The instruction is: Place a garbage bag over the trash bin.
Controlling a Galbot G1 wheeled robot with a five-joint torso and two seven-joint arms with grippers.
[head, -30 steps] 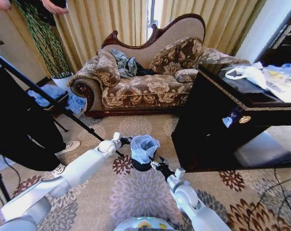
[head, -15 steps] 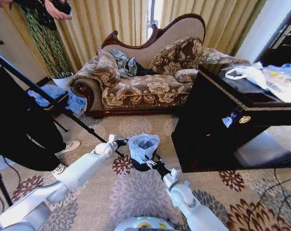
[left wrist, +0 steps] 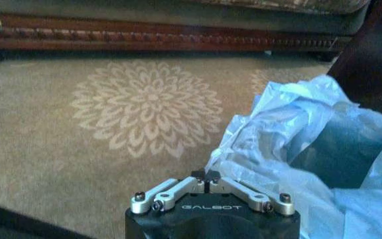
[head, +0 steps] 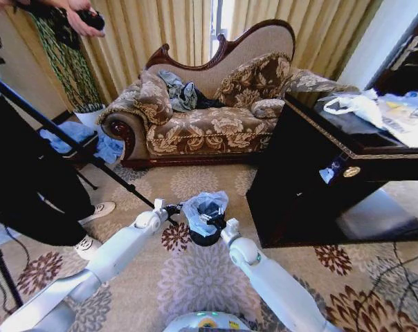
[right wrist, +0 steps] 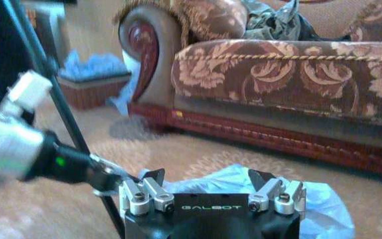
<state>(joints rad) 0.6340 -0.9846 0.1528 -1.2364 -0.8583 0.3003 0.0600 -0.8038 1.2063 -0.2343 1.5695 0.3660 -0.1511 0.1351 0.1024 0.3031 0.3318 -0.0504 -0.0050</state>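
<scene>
Left gripper [left wrist: 206, 175] pinched closed; right gripper [right wrist: 206, 178] spread wide, both arms extended.

Floor is covered by a beige carpet [head: 195, 280] patterned with large floral medallions in cream and dark maroon. Against the far wall stands 1 ornate sofa [head: 209, 121] with carved dark wood frame and brown floral upholstery; crumpled grey-green clothing [head: 181, 91] lies on its seat back corner. Gold pleated curtains [head: 153, 31] hang full-height behind it, parted at a narrow window strip [head: 216, 21] admitting daylight. A dark wooden cabinet [head: 320, 187] with gold trim stands on the right, its top carrying a white plastic bag [head: 358, 107] and papers. A bright blue cloth heap [head: 74, 135] rests at the left, near a black tripod leg [head: 70, 142].
</scene>
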